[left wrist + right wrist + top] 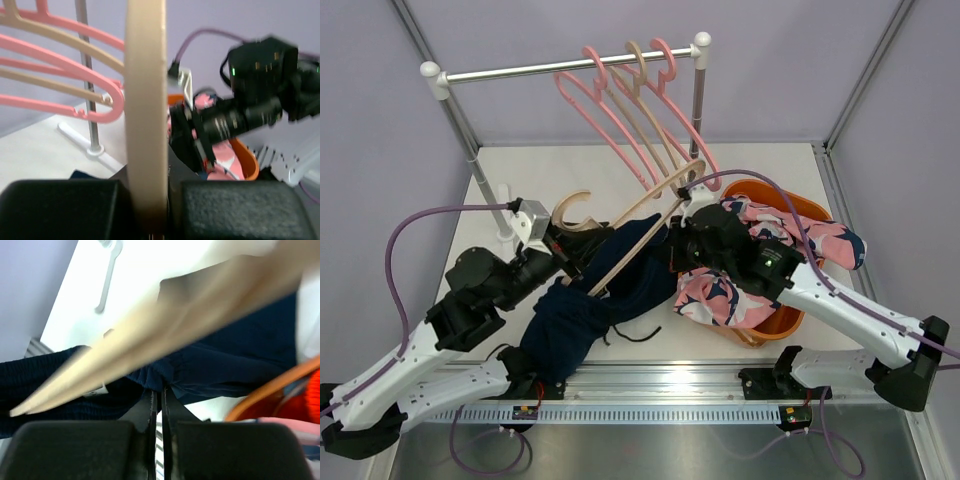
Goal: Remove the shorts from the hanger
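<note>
The dark navy shorts [582, 318] hang off a beige wooden hanger [650, 215] that lies tilted over the table. My left gripper [563, 250] is shut on the hanger near its hook; its beige bar [145, 110] stands between my fingers [235, 210]. My right gripper [678, 245] is shut on a fold of the navy shorts [235, 360] just under the hanger [165, 330]. The pink patterned shorts [720, 295] lie in the orange basket [790, 205]. Bright orange fabric [306, 402] shows inside the basket. The light blue shorts are hidden.
A clothes rail [560, 68] stands at the back with three bare hangers [640, 110], two pink and one beige, also in the left wrist view [60, 65]. Its post [485, 185] rises by my left arm. The basket rim [265, 390] is beside my right gripper.
</note>
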Controlling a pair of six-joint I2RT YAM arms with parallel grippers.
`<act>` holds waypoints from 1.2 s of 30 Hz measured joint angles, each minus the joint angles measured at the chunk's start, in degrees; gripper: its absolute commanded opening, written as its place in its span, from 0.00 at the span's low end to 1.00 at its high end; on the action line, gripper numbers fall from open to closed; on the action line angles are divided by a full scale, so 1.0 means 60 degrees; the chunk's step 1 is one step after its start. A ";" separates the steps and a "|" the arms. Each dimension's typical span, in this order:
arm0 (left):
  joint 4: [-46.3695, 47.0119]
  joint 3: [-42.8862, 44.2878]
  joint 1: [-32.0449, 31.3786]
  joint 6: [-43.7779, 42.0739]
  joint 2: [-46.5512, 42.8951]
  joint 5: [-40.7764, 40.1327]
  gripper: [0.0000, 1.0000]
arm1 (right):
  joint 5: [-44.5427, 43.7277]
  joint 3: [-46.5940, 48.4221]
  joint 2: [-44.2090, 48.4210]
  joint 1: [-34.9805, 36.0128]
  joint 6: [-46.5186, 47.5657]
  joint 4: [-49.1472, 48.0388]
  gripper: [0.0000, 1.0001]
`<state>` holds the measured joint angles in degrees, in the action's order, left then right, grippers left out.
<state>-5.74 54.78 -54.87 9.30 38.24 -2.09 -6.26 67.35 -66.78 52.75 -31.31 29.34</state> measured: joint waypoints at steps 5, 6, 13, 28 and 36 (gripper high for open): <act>0.0943 -0.0124 -0.0007 0.0142 0.0029 -0.0561 0.00 | -0.0288 0.0415 -0.0586 0.0925 0.0015 -0.0146 0.00; 0.1169 -0.0146 -0.0007 0.0149 0.0033 -0.0692 0.00 | -0.0295 0.0437 -0.0608 0.1013 0.0025 -0.0146 0.00; 0.2648 -0.0426 -0.0011 0.0204 -0.0375 -0.1592 0.00 | -0.0736 0.0805 -0.0590 0.1093 0.0313 0.0353 0.00; 0.1781 -0.0368 -0.0011 0.0138 -0.1133 -0.2954 0.00 | -0.5592 0.6615 0.1581 0.1115 0.4513 0.1286 0.00; 0.1461 -0.0499 -0.0011 0.0182 -0.1217 -0.3140 0.00 | -0.7482 0.7690 0.2463 0.1118 0.8174 -0.3053 0.00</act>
<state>3.03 51.79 -54.94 10.39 30.94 -20.93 -51.16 113.49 -52.01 59.46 17.74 11.03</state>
